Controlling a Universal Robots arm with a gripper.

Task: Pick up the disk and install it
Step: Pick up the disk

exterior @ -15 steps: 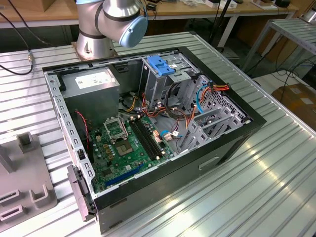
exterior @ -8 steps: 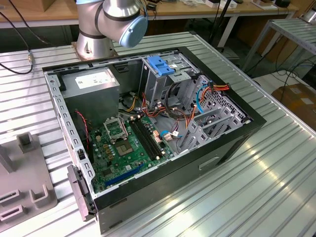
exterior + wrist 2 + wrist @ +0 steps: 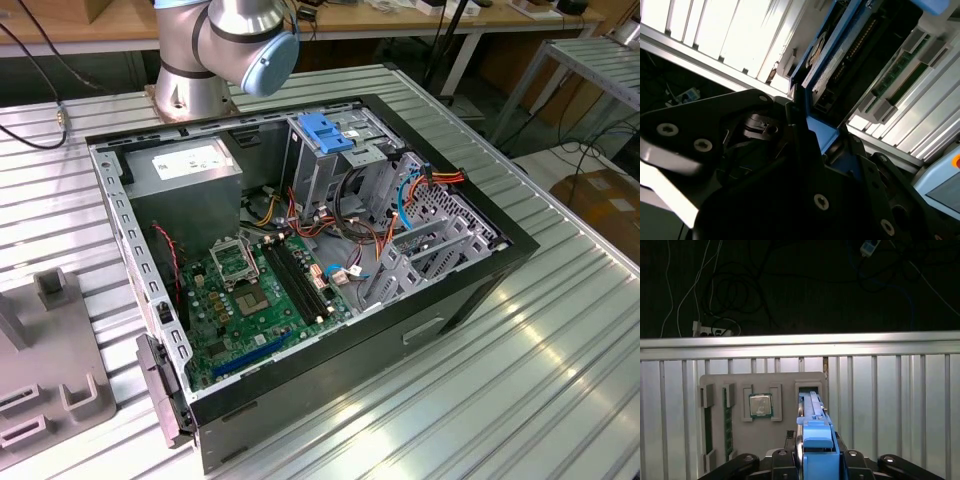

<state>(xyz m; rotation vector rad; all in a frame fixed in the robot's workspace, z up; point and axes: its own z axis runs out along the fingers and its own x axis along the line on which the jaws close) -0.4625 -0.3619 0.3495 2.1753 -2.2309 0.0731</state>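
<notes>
1. in the first wrist view the gripper (image 3: pixel 818 460) has its jaws clamped on the disk (image 3: pixel 812 412), one black finger (image 3: pixel 790 460) pressed to each side of the blue carrier.
2. the disk stands on edge. its far end meets a dark pocket in the grey tray (image 3: pixel 785 440); i cannot tell whether it sits in the pocket or hangs just above it.
3. just beside that pocket lies a processor chip (image 3: pixel 760 405) in its own recess, and past the chip stand two memory sticks (image 3: pixel 728 425) on edge.
4. on the disk's other side the tray ends close by, and open slats of the table (image 3: pixel 890 405) run on from there.
5. beyond the tray the table stops at a bright rail (image 3: pixel 800 346), with dark floor and cables (image 3: pixel 740 290) past the edge.
6. in the second wrist view the disk (image 3: pixel 850 60) shows its connector edge, and the black finger lies flat against the carrier.
7. in the exterior view the computer case (image 3: pixel 480 300) lies open on its side, with a grey tray (image 3: pixel 50 400) at its 8 o'clock.
8. the arm (image 3: pixel 225 45) rises at the case's 11 o'clock.
9. inside the case, the blue handle (image 3: pixel 325 133) tops the drive cage (image 3: pixel 330 175) at 12 o'clock. the grey box (image 3: pixel 185 185) sits at 10 o'clock and the motherboard (image 3: pixel 250 300) at 7 o'clock.
10. from the case's 3 to 6 o'clock the table shows open slats out to its edge.
</notes>
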